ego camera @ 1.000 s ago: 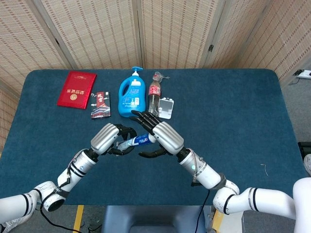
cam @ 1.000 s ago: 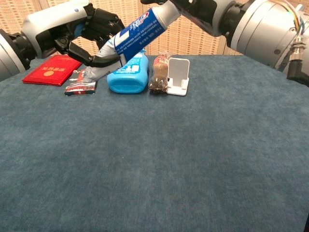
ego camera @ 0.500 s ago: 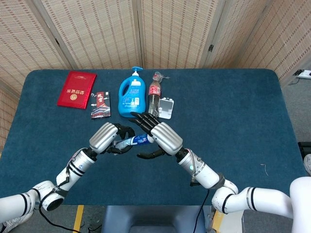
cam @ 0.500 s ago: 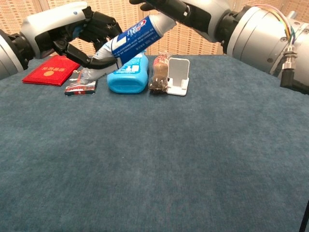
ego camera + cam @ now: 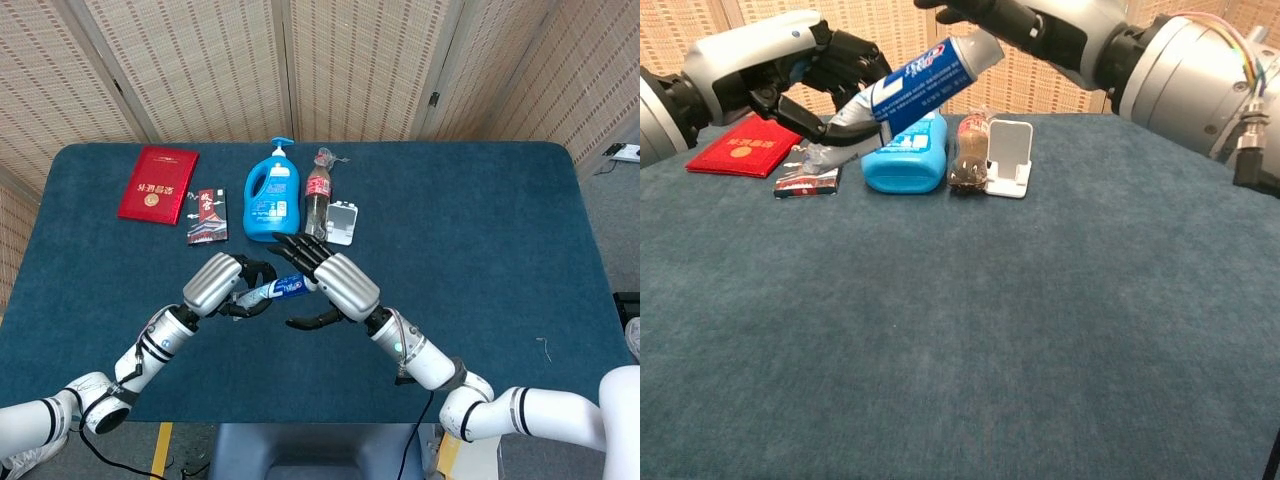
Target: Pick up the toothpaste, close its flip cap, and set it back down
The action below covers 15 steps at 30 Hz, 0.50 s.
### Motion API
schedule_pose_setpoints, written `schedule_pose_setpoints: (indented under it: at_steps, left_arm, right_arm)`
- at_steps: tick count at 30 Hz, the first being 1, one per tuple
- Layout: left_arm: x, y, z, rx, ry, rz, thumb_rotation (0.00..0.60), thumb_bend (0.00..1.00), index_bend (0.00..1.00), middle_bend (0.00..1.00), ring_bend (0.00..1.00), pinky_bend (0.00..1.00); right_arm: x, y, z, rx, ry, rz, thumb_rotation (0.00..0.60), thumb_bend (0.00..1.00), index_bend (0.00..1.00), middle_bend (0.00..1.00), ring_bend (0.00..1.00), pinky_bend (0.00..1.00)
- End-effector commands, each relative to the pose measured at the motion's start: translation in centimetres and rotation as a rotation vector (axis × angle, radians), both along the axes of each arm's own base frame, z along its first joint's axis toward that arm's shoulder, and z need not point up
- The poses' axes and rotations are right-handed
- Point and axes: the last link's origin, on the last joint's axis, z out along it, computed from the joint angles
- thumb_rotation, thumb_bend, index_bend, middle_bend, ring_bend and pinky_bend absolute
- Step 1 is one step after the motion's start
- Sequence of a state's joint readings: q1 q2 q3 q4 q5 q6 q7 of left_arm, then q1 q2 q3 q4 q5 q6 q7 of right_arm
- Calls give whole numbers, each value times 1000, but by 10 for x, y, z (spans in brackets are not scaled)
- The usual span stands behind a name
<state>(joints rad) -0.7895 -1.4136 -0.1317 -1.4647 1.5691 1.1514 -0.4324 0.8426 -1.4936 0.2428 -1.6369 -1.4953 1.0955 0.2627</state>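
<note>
The blue-and-white toothpaste tube (image 5: 912,82) hangs slanted above the table, grey crimped tail low on the left, cap end high on the right. My left hand (image 5: 825,72) grips its lower half, fingers curled over it and thumb underneath; the head view shows that left hand (image 5: 228,284) beside the tube (image 5: 281,291). My right hand (image 5: 1025,22) is at the cap end with fingers spread wide. In the head view the right hand (image 5: 325,280) has its fingers above and thumb well below the tube's end, which meets its palm side. The cap itself is hidden.
Along the table's far side lie a red booklet (image 5: 158,184), a small dark packet (image 5: 207,215), a blue pump bottle (image 5: 271,195), a cola bottle (image 5: 317,193) and a white stand (image 5: 342,222). The blue cloth table (image 5: 970,330) spreads below both hands.
The tube has tipped to a flatter slant than a second ago. Its cap end is still at the palm of my right hand. Both hands stay close together.
</note>
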Motion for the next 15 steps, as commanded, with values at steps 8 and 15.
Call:
schedule_pose_setpoints:
  at_steps: [8, 15]
  left_arm:
    - [-22, 1, -11, 50, 186, -42, 600, 626, 749, 859, 773, 569]
    - [-33, 5, -31, 107, 426, -97, 600, 625, 703, 852, 728, 525]
  right_arm:
    - [-30, 7, 40, -64, -5, -33, 68, 0, 0, 0, 0, 0]
    - [-49, 9, 61, -120, 20, -64, 67, 0, 0, 0, 0, 0]
